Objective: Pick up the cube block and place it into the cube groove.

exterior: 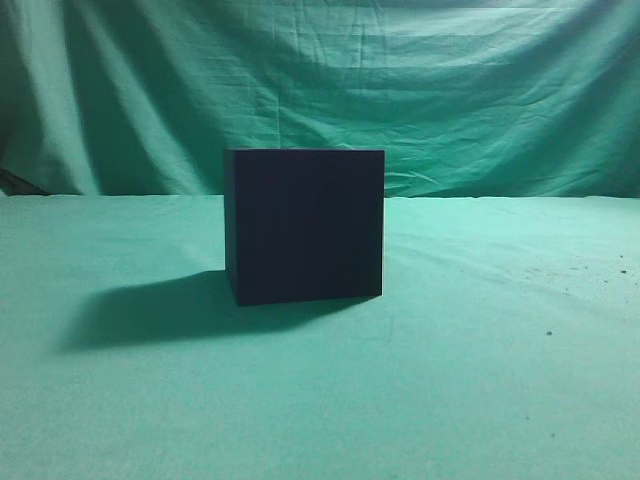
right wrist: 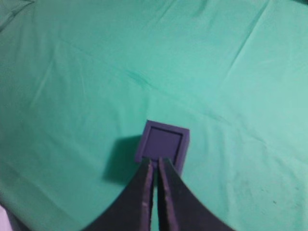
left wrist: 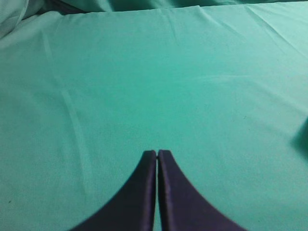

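The cube groove [exterior: 304,225] is a large dark navy box standing mid-table in the exterior view. In the right wrist view I look down on it: a purple rim [right wrist: 166,126] frames a square inner face [right wrist: 163,142]. That face looks like the cube block's top seated inside, though I cannot be sure. No separate block shows on the cloth. My right gripper [right wrist: 157,161] is shut and empty, its tips over the box's near rim. My left gripper [left wrist: 157,152] is shut and empty over bare cloth. Neither gripper shows in the exterior view.
Green cloth [exterior: 480,380] covers the table and hangs as a backdrop [exterior: 450,90]. The box casts a shadow [exterior: 150,310] to the left. A dark patch [left wrist: 303,137] sits at the right edge of the left wrist view.
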You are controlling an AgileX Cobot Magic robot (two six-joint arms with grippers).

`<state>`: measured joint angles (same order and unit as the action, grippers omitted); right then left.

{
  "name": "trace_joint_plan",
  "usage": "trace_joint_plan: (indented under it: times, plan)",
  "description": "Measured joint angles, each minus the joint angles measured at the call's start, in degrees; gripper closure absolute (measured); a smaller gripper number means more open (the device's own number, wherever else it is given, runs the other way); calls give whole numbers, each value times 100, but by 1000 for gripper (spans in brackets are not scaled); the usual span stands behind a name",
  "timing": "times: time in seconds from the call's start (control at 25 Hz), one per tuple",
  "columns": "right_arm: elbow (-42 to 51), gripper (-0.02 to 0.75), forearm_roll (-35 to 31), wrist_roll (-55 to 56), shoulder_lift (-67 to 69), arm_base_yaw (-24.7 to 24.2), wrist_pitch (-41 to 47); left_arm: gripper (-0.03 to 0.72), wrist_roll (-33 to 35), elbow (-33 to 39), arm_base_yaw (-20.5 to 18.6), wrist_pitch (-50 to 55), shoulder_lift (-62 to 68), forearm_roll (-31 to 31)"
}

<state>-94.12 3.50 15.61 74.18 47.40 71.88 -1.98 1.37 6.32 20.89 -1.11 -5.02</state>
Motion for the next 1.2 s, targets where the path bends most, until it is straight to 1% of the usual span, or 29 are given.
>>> trace_joint_plan:
  times: [0.12,0.24,0.4,0.48,0.6,0.72,0.88,0.96,1.04,1.08,1.2]
  plan:
    - [596,738,0,-213,-819,0,51,688,0,0,0,0,0,0]
    - [1383,738,-27,-280,-1645,0,51,688,0,0,0,0,0,0]
    - [2415,738,-127,-293,-2670,0,-435,688,0,0,0,0,0,0]
    - [2832,738,-151,-305,-3192,0,-513,688,0,0,0,0,0,0]
    - [3199,738,-151,-305,-3805,0,-275,688,0,0,0,0,0,0]
    - [3363,738,-151,-395,-4194,0,49,688,0,0,0,0,0,0]
    - [3633,738,-265,-1412,-4447,0,75,688,0,0,0,0,0,0]
    - [3862,738,-315,-1928,-4446,0,-160,688,0,0,0,0,0,0]
    - [4196,738,-314,-2179,-4446,-38,-554,688,0,0,0,0,0,0]
    - [4344,738,-314,-2233,-4472,-138,-764,688,0,0,0,0,0,0]
    - [4934,738,-326,-2335,-4657,-649,-1548,688,0,0,0,0,0,0]
